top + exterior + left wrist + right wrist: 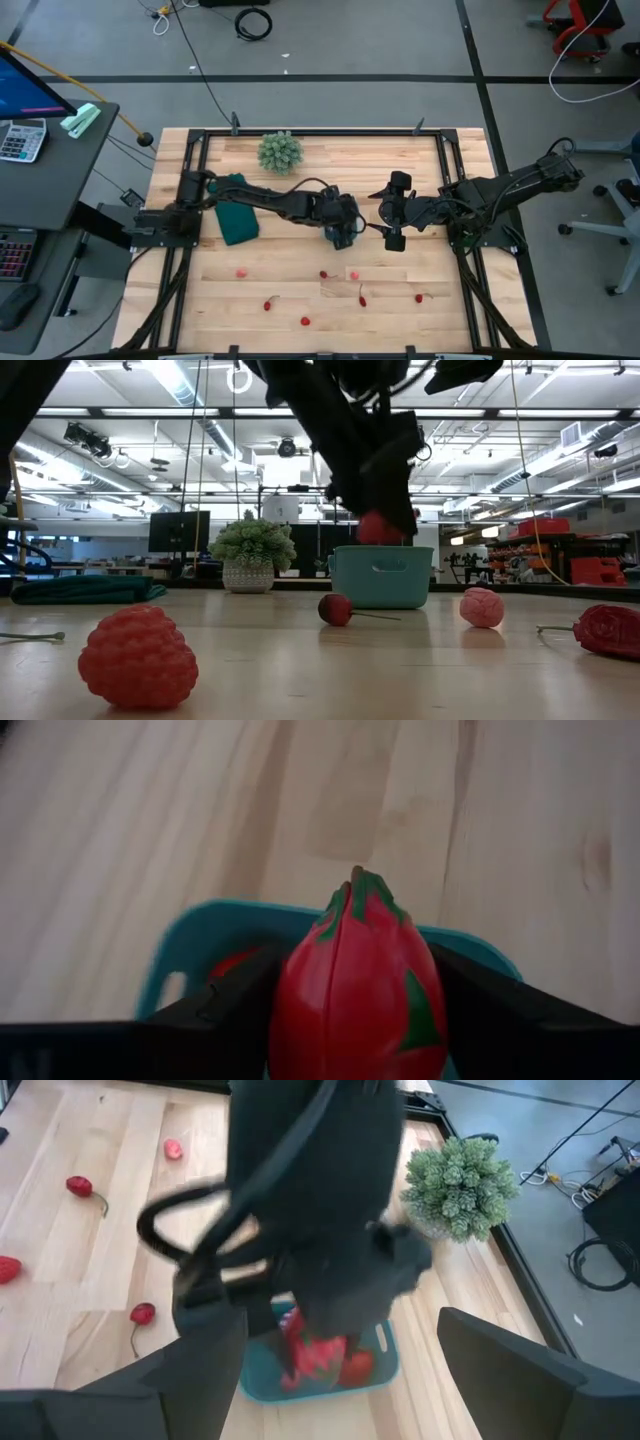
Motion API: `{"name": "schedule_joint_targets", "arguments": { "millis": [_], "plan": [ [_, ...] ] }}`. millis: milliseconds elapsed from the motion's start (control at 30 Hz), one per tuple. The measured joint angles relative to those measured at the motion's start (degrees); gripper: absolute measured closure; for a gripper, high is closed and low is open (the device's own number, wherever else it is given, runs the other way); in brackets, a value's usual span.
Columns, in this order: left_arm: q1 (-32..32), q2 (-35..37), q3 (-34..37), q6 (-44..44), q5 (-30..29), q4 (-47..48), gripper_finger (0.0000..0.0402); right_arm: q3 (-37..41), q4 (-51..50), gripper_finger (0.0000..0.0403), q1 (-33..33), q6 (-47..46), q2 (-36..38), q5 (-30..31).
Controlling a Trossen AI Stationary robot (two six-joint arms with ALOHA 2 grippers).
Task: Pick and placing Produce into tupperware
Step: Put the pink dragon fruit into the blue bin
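My left gripper (342,232) hangs over the teal tupperware (382,575), shut on a red toy fruit with green scales (360,990). This fruit also shows in the low view (378,528), just above the tub's rim (200,935). Another red piece (235,963) lies inside the tub. More small red and pink produce is scattered on the near half of the table (323,274) (241,271) (420,297). My right gripper (395,212) waits open to the right of the tub, off the table, holding nothing. My left gripper pinches the red fruit by its two long sides (290,1005), one dark finger (215,1010) on each side. The fingers slant down from the table's left. The fruit's pointed green tip (357,880) sticks out past the fingers, and the fruit hangs clear above the tub.
A spiky pale-green plant ball in a pot (280,151) stands at the far edge. A dark green flat piece (237,222) lies left of the tub. In the low view a raspberry (138,657), a cherry (335,609) and a strawberry (612,628) lie near the front.
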State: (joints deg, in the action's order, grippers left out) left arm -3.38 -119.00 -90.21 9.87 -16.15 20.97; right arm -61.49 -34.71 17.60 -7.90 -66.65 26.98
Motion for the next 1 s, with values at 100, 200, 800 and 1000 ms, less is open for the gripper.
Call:
{"name": "schedule_joint_targets", "arguments": {
  "millis": [100,200,800,1000],
  "plan": [
    [-0.02,-2.08,0.00,0.08,0.03,-0.49,0.0148,0.00,0.01,0.0066,-0.01,-0.01,0.00,0.00],
    [-0.31,-4.02,0.00,1.41,-0.04,-0.12,0.0146,0.00,-0.22,0.0066,-0.02,0.00,0.00,0.02],
    [-3.50,-4.27,-8.82,0.00,-0.13,14.91,0.0147,0.00,0.00,0.0066,0.00,0.04,0.02,0.00],
    [-5.25,-4.33,-8.90,0.02,-0.09,17.46,0.0150,0.00,-0.03,0.0066,-0.02,0.04,0.00,0.00]
  ]
}}
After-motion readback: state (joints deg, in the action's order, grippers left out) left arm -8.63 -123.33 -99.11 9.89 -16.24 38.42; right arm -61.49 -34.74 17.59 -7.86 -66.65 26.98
